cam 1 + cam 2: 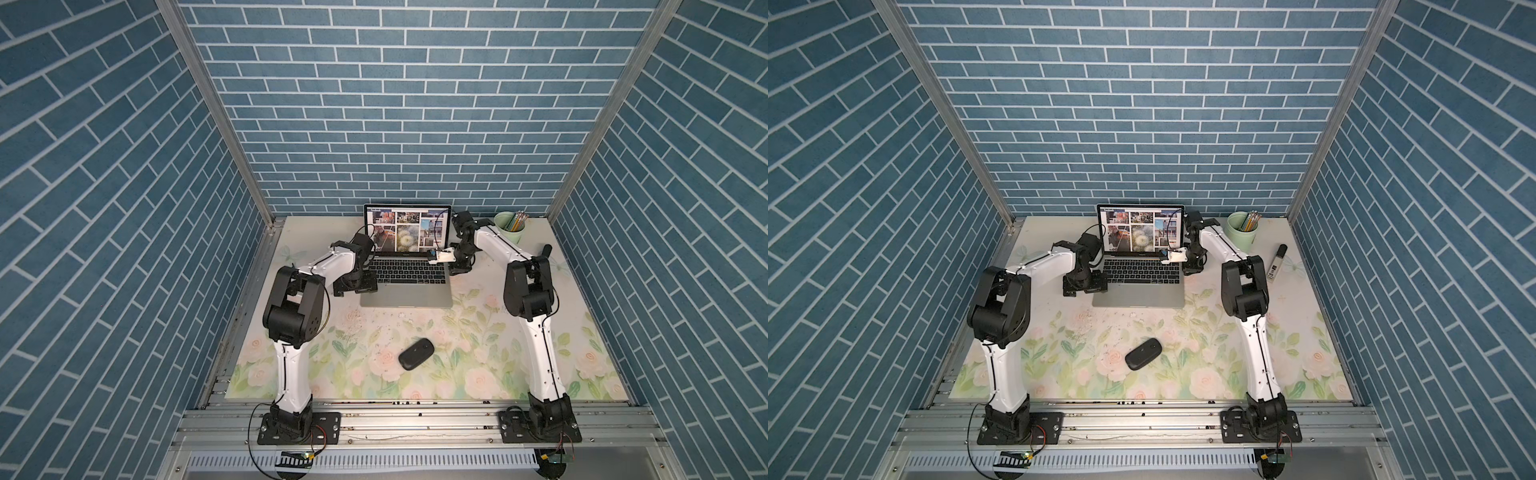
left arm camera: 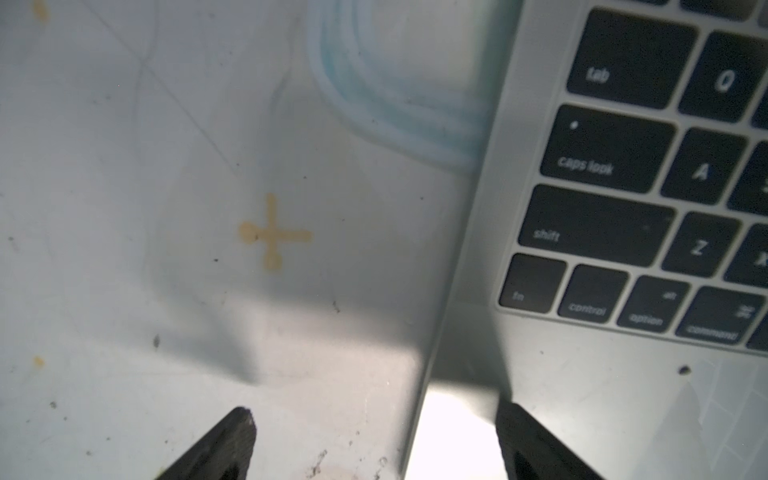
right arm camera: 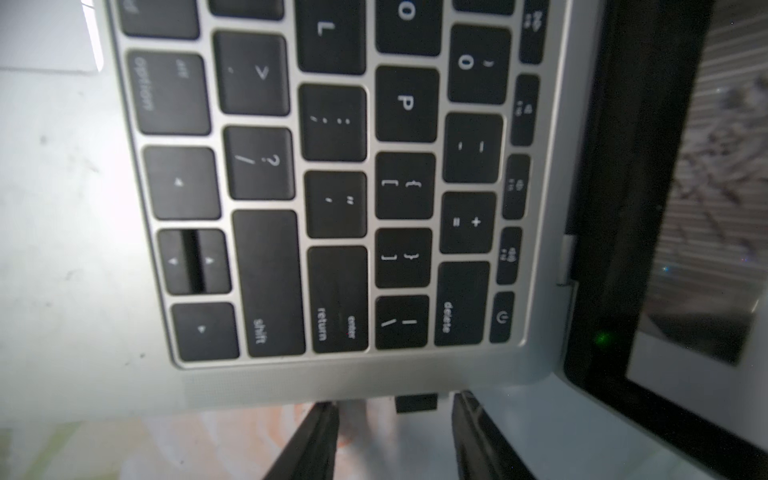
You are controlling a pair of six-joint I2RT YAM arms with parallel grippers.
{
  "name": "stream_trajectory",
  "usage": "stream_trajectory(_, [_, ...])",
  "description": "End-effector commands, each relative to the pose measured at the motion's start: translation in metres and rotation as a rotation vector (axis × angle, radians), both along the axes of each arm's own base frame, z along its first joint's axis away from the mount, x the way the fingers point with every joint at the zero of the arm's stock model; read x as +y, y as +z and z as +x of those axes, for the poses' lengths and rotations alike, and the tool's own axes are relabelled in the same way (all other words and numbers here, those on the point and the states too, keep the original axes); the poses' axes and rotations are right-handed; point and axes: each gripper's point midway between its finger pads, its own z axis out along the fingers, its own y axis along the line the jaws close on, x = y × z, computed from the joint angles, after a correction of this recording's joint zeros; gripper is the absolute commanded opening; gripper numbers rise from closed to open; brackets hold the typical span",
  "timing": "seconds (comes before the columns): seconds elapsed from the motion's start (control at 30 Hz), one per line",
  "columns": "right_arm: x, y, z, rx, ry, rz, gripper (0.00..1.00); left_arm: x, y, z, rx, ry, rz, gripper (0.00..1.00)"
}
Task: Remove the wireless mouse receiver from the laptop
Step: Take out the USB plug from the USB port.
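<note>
The silver laptop stands open at the back middle of the table, its screen showing a photo grid. The wireless mouse receiver is a tiny black stub sticking out of the laptop's right side edge. My right gripper is open, with one finger on each side of the stub and a gap to both; the stub lies nearer one finger. My left gripper is open and straddles the laptop's left edge, with one finger over the palm rest and the other over the mat. In both top views the receiver is hidden.
A black oval mouse lies on the floral mat in front of the laptop. A green cup of pencils stands at the back right. A white marker with a black cap lies right of the right arm. Brick-pattern walls enclose three sides.
</note>
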Motion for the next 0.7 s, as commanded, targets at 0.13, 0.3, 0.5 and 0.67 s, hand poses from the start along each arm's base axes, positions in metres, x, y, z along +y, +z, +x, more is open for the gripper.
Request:
stream_trajectory(0.13, [0.004,-0.038,-0.028,0.128,0.054,-0.048,0.46,0.027,-0.028,-0.028,0.123,-0.003,0.128,0.95])
stream_trajectory(0.3, [-0.001,-0.051,-0.035,0.152,0.053,-0.108,0.45,0.028,-0.027,-0.029,0.121,-0.003,0.127,0.95])
stream_trajectory(0.5, [0.003,-0.06,-0.038,0.17,0.047,-0.112,0.42,0.028,-0.029,-0.031,0.126,-0.007,0.128,0.96])
stream_trajectory(0.67, [0.013,-0.063,-0.036,0.163,0.052,-0.091,0.35,0.028,-0.03,-0.031,0.128,-0.013,0.132,0.95])
